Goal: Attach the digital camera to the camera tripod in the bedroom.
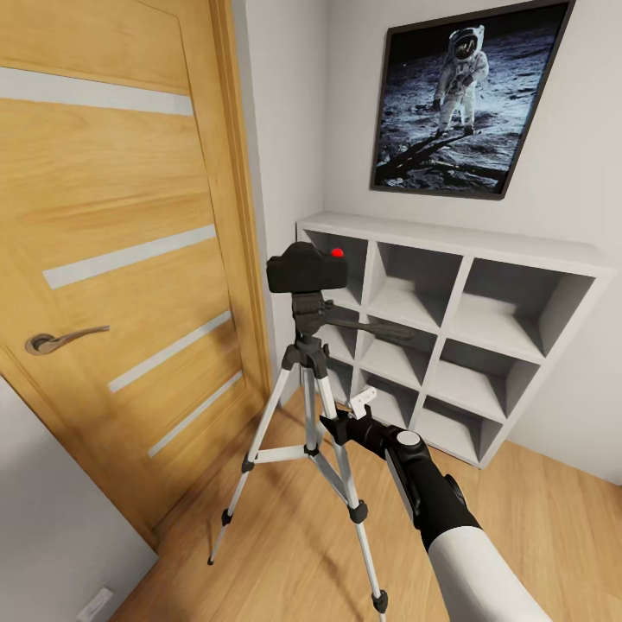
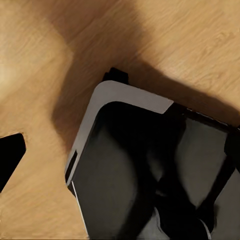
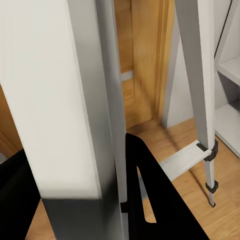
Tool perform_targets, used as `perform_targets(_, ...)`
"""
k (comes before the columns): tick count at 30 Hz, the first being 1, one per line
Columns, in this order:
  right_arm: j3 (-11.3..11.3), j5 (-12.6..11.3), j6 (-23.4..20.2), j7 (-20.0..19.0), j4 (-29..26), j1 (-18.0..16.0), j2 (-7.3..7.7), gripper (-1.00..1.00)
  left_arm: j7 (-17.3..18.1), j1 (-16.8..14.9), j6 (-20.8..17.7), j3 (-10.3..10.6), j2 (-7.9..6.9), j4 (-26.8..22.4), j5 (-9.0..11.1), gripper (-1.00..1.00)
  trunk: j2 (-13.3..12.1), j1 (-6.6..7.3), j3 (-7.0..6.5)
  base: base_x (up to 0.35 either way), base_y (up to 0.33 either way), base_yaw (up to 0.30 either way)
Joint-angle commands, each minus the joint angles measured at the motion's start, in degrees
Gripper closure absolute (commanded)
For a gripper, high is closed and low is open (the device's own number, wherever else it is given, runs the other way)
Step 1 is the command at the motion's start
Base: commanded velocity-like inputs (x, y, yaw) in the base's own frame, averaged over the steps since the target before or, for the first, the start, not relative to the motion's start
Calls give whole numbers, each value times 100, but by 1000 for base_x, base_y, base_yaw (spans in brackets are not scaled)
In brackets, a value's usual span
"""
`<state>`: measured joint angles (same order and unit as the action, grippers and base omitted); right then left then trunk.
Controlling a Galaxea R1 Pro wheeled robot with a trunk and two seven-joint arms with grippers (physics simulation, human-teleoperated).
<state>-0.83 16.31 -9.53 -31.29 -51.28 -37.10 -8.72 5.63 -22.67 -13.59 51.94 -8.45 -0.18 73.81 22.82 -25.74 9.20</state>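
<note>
The black digital camera (image 1: 304,268), with a red dot on top, sits upright on the head of the camera tripod (image 1: 307,406). The tripod stands on the wood floor of the bedroom, between the door and the shelf. Its pan handle (image 1: 371,328) points right. My right gripper (image 1: 350,419) is low beside the tripod's right leg, well below the camera, and is open. In the right wrist view a silver tripod leg (image 3: 75,125) runs close between the black fingers (image 3: 150,200). A black fingertip (image 2: 10,155) of the left gripper shows over the floor; its state is unclear.
An oak door (image 1: 112,259) with white stripes and a lever handle (image 1: 60,339) is at the left. A grey cube shelf (image 1: 449,320) stands against the back wall under an astronaut poster (image 1: 466,95). My own dark base (image 2: 150,170) lies below the left wrist.
</note>
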Motion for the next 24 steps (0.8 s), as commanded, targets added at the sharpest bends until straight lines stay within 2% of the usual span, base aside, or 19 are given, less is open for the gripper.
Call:
perform_targets(1, -15, 128, -77, -42, 285, -2, -4, 100, -107, 36, -15, 46, 15, -2, 139, -100, 10, -4, 12, 0, 0, 0)
perform_targets(3, -14, 127, -79, -43, 285, 0, -3, 100, -412, 142, 15, 45, 47, -1, 300, -100, 10, -4, 12, 0, 0, 0)
perform_targets(8, -13, 127, -83, -44, 285, 1, -1, 100, -823, 271, 103, 48, 81, 0, 426, -100, 10, -4, 12, 0, 0, 0)
perform_targets(13, -13, 119, -82, -44, 285, 0, -1, 100, -904, 329, 248, 51, 100, -3, 448, -100, 10, -4, 12, 0, 0, 0)
perform_targets(19, -13, 130, -79, -39, 285, -1, 2, 100, -940, 394, 710, 49, 115, -2, 469, -100, 10, -4, 12, 0, 0, 0)
perform_targets(24, -13, 141, -80, -34, 285, -4, 2, 100, -941, 406, 848, 67, 119, -9, 463, -100, 10, -4, 12, 0, 0, 0)
